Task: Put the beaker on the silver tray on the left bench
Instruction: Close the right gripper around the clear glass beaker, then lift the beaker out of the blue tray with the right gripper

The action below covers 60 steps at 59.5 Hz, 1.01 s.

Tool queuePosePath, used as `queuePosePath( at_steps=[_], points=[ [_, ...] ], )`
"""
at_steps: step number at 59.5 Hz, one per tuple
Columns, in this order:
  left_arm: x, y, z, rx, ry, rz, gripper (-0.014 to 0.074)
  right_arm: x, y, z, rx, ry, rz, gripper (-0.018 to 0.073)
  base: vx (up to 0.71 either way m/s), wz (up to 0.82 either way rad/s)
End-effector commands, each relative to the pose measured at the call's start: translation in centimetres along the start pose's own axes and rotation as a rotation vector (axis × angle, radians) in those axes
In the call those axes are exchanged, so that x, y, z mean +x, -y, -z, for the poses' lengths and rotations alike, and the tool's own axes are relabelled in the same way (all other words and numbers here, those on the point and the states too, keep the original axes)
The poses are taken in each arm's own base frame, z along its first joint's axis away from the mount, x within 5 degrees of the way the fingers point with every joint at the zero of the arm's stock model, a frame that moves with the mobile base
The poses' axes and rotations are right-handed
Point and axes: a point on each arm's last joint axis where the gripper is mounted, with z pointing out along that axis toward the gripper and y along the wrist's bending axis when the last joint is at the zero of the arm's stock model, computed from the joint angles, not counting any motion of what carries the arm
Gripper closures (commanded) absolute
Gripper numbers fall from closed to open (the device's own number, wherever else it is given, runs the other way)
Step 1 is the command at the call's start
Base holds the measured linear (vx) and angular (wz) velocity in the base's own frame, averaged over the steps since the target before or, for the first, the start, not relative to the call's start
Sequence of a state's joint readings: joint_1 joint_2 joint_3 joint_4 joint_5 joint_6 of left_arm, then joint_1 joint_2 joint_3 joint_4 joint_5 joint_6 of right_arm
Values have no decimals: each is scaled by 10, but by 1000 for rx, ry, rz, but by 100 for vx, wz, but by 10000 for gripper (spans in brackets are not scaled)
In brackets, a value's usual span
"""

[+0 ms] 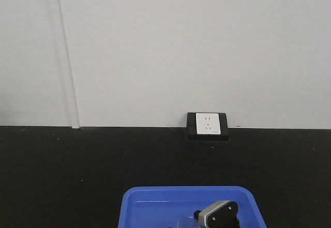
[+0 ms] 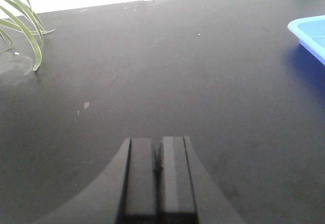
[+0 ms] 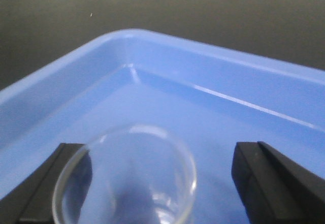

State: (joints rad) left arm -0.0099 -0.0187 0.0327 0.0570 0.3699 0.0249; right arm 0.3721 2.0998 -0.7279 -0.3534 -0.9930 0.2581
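Standing upright inside the blue tray (image 3: 152, 71), near one of its rounded corners, the beaker (image 3: 125, 178) shows its round rim between the two dark fingers of the right gripper (image 3: 160, 163). The fingers are spread wide. The glass sits closer to one of them, and whether it touches cannot be told. The tray rests on a black bench top (image 2: 177, 71). Low over that top, the left gripper (image 2: 158, 153) has its fingers pressed together on nothing. Green plant leaves (image 2: 23, 21) hang nearby, and a wall socket (image 1: 208, 124) sits behind the bench.
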Motion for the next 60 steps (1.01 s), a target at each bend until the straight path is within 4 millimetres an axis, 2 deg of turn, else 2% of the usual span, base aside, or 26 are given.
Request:
queuePosePath(
  at_steps=[1,5,8,17,18,27,36,38,46,49,60],
  points=[
    [-1,1,-2,6,63,3,595,-28,0,-8,-24,136,-11,13,0,0],
    [-1,1,-2,6,63,3,595,-29,1,-10,-24,138,-26,87,0,0],
    [-1,1,-2,6,63,3,595,-30,0,-10,-25,139,-32,186,0,0],
    [-1,1,-2,6,63,3,595,-31,-3,-2,-34,131,-28,566,0,0],
    [-1,1,-2,6,63,3,595,-32,-3,-1,-34,132,-28,578,0,0],
    [-1,1,-2,6,63,3,595,-48,-11,23,-39,154,-7,575,0,0],
    [-1,1,-2,6,63,3,595,-75,-23,63,-18,175,29,575,0,0],
    [-1,1,-2,6,63,3,595,-87,-27,77,-7,189,45,573,0,0],
    [-1,1,-2,6,63,3,595,-109,-36,122,61,159,85,573,0,0],
    [-1,1,-2,6,63,3,595,-121,-41,145,99,160,106,573,0,0],
    [-1,1,-2,6,63,3,595,-139,-49,220,269,90,130,573,0,0]
  ],
)
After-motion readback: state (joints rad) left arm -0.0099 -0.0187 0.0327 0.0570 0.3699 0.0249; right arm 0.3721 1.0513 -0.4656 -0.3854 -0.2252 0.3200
